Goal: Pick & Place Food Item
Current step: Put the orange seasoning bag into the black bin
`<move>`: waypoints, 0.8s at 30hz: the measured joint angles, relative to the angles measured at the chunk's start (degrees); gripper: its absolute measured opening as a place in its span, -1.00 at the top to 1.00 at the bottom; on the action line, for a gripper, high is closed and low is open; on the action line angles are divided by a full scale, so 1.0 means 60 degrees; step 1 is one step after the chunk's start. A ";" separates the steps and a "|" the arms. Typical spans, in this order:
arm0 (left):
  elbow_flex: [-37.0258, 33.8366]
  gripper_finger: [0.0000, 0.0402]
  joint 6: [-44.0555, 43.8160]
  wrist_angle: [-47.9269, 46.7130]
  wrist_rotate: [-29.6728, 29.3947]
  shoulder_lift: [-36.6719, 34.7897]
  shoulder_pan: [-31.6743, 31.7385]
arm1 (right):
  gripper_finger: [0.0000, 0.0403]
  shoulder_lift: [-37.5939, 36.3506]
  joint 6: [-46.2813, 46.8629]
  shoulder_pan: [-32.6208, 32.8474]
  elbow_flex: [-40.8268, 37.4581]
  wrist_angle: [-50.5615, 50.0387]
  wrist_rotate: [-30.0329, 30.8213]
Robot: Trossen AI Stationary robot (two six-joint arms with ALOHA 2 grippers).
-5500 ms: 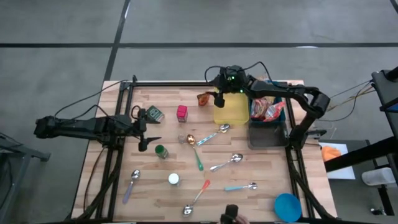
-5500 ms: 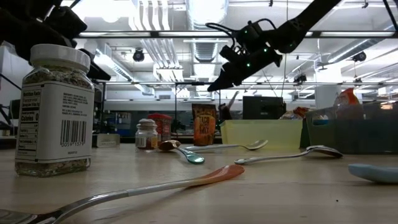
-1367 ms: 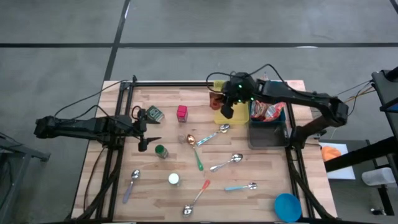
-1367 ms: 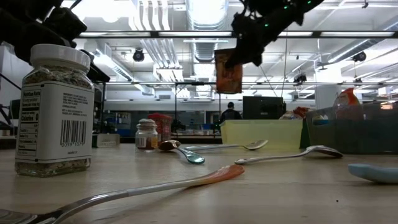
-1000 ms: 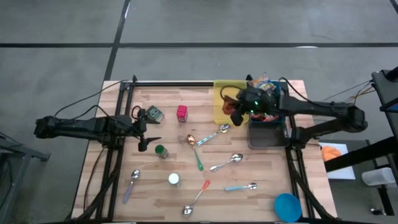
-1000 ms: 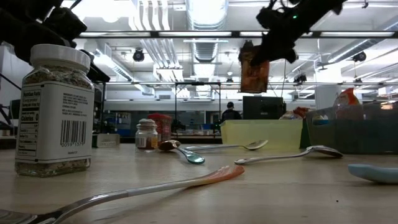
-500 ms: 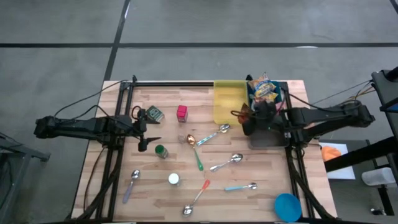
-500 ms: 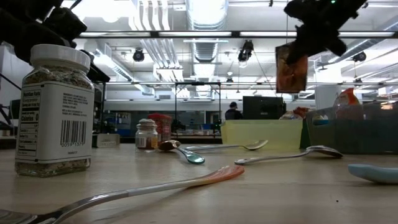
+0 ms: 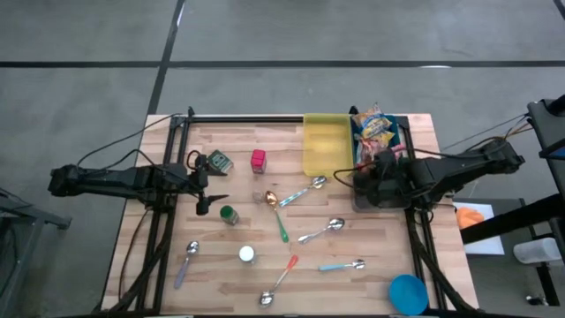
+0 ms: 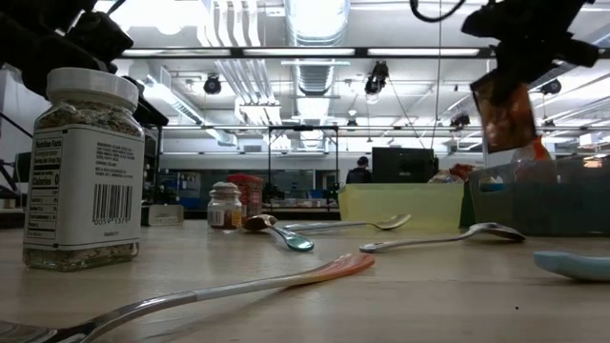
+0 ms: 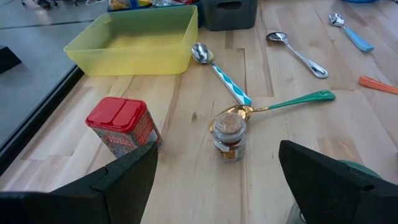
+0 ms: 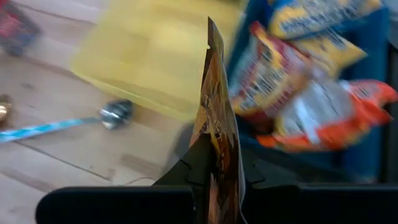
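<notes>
The right claw (image 12: 214, 163) is clenched on a brown-orange foil snack packet (image 12: 219, 130), pinching its upper edge; in the low view the packet (image 10: 505, 112) hangs in the air at the upper right of the frame, clear of the wooden counter (image 9: 265, 238); in the high view the right claw (image 9: 375, 177) sits right of centre, over the near end of the dark grey plastic bin (image 9: 381, 194), with the packet hard to pick out beneath the arm; this looks like the carry step, food item lifted and on its way to a container.

The packet stands on edge, long axis roughly vertical, top corner pointing up, thin side toward the right wrist camera; in the low view its broad printed face shows, slightly tilted.

Beyond it in the right wrist view lie the blue bin of crisp and snack bags (image 12: 323, 74) and the empty yellow plastic tray (image 12: 149, 56); which one is the target I cannot tell; my guess is the next move calls for lowering the packet inside a bin's walls, then letting go, keeping it clear of the rim.

The left claw (image 11: 217, 174) waits spread wide at the left of the counter, near a red-lidded spice tin (image 11: 123, 126) and a small glass spice jar (image 11: 228, 135).
</notes>
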 joint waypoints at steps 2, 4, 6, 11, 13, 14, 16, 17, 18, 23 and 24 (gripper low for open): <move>0.0000 -0.69 0.0000 0.0000 0.0000 -0.0001 0.0000 | 0.91 0.0245 0.0786 0.0210 0.0084 -0.0604 -0.0192; 0.0000 -0.69 0.0000 -0.0003 0.0000 0.0002 0.0000 | 0.91 0.0496 0.1661 0.0456 0.0088 -0.1183 -0.0292; 0.0000 -0.69 0.0000 0.0000 0.0000 -0.0001 0.0000 | 0.91 0.0765 0.2645 0.0786 -0.0011 -0.1680 -0.0304; 0.0002 -0.69 0.0000 -0.0004 0.0000 0.0002 0.0000 | 0.91 0.1242 0.4687 0.1491 -0.0315 -0.2170 -0.0349; 0.0000 -0.69 0.0000 -0.0004 0.0000 -0.0001 0.0002 | 0.91 0.1246 0.5171 0.1674 -0.0581 -0.2202 -0.0356; 0.0000 -0.69 0.0000 -0.0004 0.0000 0.0000 0.0002 | 0.91 0.1274 0.5440 0.1726 -0.0715 -0.2227 -0.0349; 0.0000 -0.69 0.0000 -0.0004 0.0000 -0.0001 0.0000 | 0.91 0.1355 0.5759 0.1803 -0.1016 -0.2191 -0.0377; 0.0000 -0.69 0.0000 -0.0004 0.0000 -0.0001 0.0000 | 0.91 0.1400 0.5913 0.1812 -0.1147 -0.2183 -0.0397; 0.0000 -0.69 0.0000 -0.0004 0.0000 0.0002 0.0001 | 0.91 0.1436 0.6065 0.1813 -0.1258 -0.2204 -0.0400; 0.0000 -0.69 0.0000 -0.0004 0.0000 0.0002 0.0000 | 0.91 0.1810 0.6659 0.1813 -0.1655 -0.2199 -0.0475; 0.0001 -0.69 0.0000 -0.0004 0.0000 0.0002 0.0000 | 0.91 0.1906 0.6763 0.1813 -0.1701 -0.2205 -0.0513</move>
